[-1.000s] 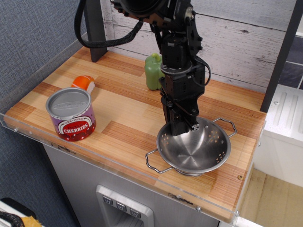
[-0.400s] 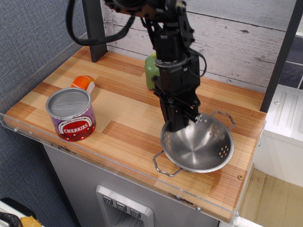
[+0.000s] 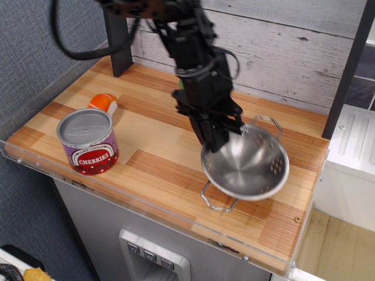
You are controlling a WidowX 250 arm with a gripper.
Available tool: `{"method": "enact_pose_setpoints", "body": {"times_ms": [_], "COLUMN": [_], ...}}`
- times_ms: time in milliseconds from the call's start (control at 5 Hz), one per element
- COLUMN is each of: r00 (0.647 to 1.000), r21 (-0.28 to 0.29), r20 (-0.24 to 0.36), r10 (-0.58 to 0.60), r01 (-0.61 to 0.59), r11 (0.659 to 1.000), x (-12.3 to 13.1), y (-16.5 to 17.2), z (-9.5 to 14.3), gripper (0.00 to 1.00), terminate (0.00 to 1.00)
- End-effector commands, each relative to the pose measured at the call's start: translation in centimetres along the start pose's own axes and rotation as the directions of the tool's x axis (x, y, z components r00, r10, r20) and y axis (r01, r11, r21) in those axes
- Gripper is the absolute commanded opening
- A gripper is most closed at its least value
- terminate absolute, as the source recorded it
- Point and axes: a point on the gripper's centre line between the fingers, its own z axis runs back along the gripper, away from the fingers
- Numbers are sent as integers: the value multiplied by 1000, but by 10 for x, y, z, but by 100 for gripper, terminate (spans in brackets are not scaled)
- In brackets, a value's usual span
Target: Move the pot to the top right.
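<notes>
The pot (image 3: 249, 170), a shiny steel bowl with small holes and two wire loop handles, hangs tilted above the right part of the wooden counter, its opening turned toward the camera. My gripper (image 3: 224, 136) is shut on the pot's rim at its upper left and holds it off the surface. One handle sticks out at the top, the other at the bottom. The black arm reaches down from the upper left.
A red-and-purple "CHERRIES" can (image 3: 88, 141) stands at the front left. An orange-and-white object (image 3: 104, 102) lies behind it. A green item is mostly hidden behind the arm. The counter (image 3: 158, 158) ends at a clear plastic rim in front, with a white plank wall behind.
The pot has been lifted off the counter and tilted further toward the camera. The arm has swung left and rotated, carrying the pot slightly up.
</notes>
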Motion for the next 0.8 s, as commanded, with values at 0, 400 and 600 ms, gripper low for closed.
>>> {"method": "enact_pose_setpoints", "body": {"times_ms": [0, 400, 600], "r00": [966, 907, 879], "r21": [-21, -109, -135], "r20": [174, 218, 238], "r10": [190, 360, 413], "r01": [-189, -344, -391], "r11": [982, 933, 910], "x": [10, 30, 45], "y": [6, 8, 6], "z": [19, 7, 0], "gripper": [0, 0, 0], "terminate": [0, 0, 0]}}
